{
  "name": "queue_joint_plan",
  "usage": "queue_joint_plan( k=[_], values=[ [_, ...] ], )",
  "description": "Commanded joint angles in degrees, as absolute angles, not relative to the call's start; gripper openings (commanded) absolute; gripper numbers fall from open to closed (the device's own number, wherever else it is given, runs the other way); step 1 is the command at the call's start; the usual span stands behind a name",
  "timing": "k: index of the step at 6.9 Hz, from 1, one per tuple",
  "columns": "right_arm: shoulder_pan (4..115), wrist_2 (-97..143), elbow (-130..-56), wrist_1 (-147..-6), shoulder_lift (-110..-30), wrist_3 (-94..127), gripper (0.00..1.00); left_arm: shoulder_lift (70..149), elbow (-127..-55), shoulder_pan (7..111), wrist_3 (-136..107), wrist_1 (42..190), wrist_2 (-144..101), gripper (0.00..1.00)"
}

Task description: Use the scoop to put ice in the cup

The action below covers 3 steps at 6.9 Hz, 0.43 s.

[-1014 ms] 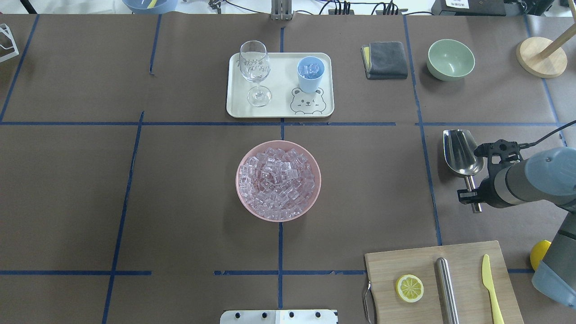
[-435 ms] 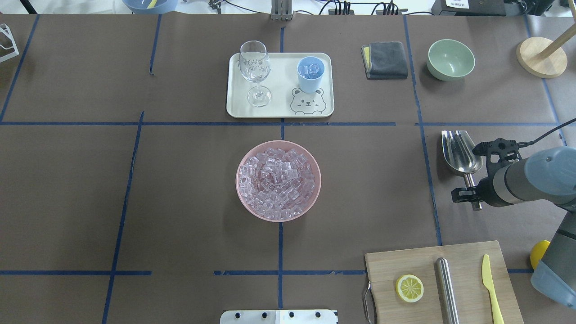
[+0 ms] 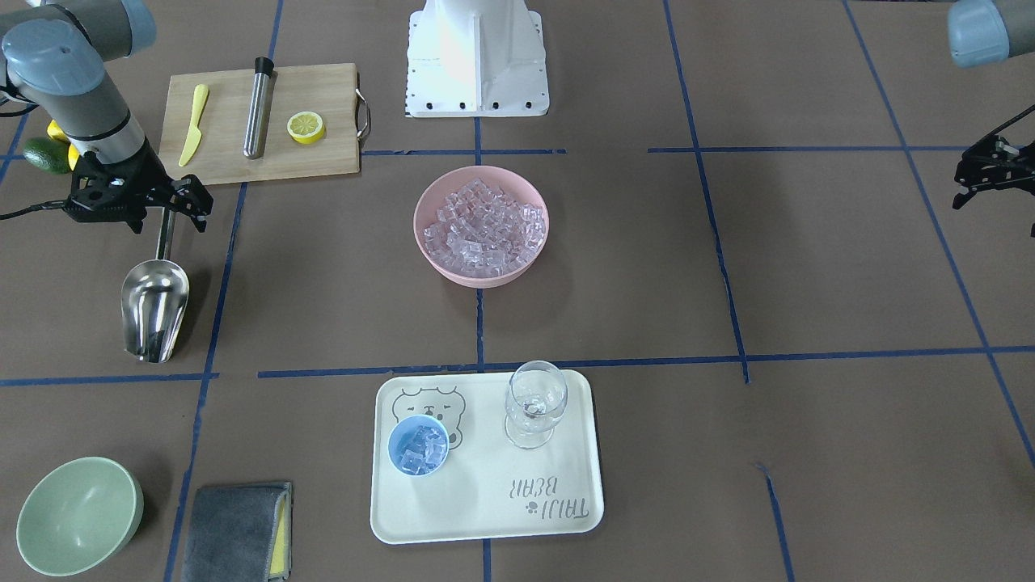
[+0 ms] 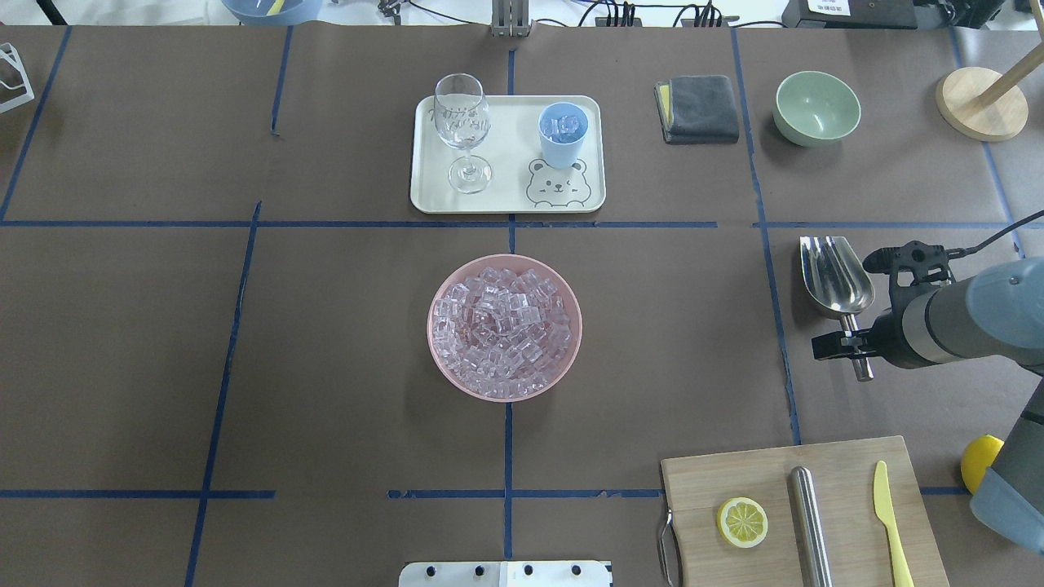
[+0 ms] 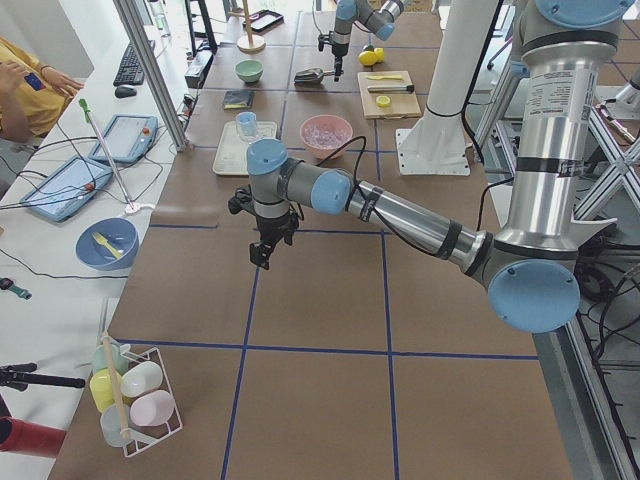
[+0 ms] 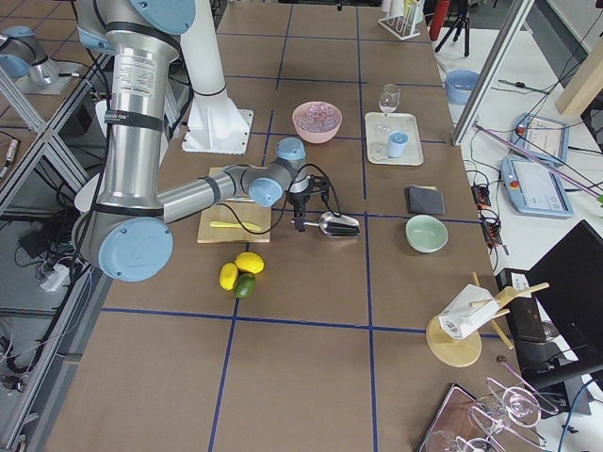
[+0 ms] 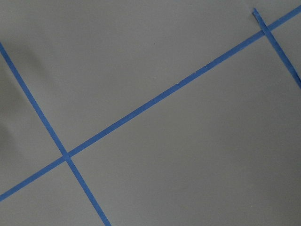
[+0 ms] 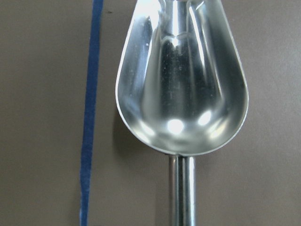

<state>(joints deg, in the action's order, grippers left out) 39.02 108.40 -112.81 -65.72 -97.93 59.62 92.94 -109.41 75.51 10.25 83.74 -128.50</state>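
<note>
Overhead exterior view, right end of the tabletop (image 4: 652, 342): the scoop (image 4: 836, 277) lies flat with its trough empty and pointing away from the robot. Its rod handle runs back under the right gripper (image 4: 852, 344). The jaws stand spread, one finger (image 4: 825, 346) out on the inner side of the handle, and nothing looks clamped. The left gripper (image 5: 262, 250) hangs over bare tabletop at the far end and holds nothing; it is fully open.

The cup (image 4: 563, 134) stands on the cream tray (image 4: 510, 167) beside the wine glass (image 4: 462, 114), with several cubes of ice (image 3: 419, 449) inside. The bulk of the ice fills the pink bowl (image 4: 430, 326) mid-table.

Risks, my judgement:
- If the arm lifts while a finger is brushing the thin round handle, the scoop could roll or be dragged.
- If another load is wanted, a regrasp on that rod may slip or twist and tip cubes out early.
- A pour over the small cup could scatter cubes on the tray or knock the glass next to it.
</note>
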Motion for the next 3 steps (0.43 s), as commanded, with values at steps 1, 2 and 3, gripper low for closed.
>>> queue_joint_plan(
  k=[1,2,3],
  values=[
    [47.15,115.09,-114.43,-66.09,-98.96,56.28,1.00,91.16,-109.51,77.86,10.28,83.06,-128.41,1.00],
    [52.68,119.40,-113.74,-66.62,-99.75,49.12,1.00,90.79,-109.25,79.96,10.28,82.80,-128.41,1.00],
    [59.52,123.45,-111.99,-66.71,-101.15,42.78,1.00,88.79,-108.73,81.98,10.28,82.79,-128.50,1.00]
  ],
)
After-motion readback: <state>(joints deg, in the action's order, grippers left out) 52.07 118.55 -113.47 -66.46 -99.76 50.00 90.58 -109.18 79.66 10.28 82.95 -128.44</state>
